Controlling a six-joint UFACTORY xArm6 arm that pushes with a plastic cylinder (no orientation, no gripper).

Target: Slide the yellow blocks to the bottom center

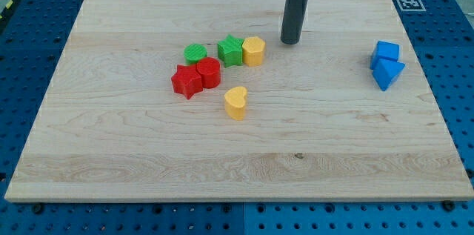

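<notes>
A yellow hexagonal block [254, 50] stands near the board's middle, touching a green star block [230, 50] on its left. A yellow heart block [236, 103] lies alone below them. My tip [289, 41] rests on the board just to the right of the yellow hexagonal block, a small gap apart from it. The rod rises from there to the view's top edge.
A green round block [195, 53], a red round block [209, 73] and a red star block [187, 81] cluster left of the yellow blocks. Two blue blocks [386, 65] sit at the view's right. The wooden board [111, 153] lies on a blue perforated table.
</notes>
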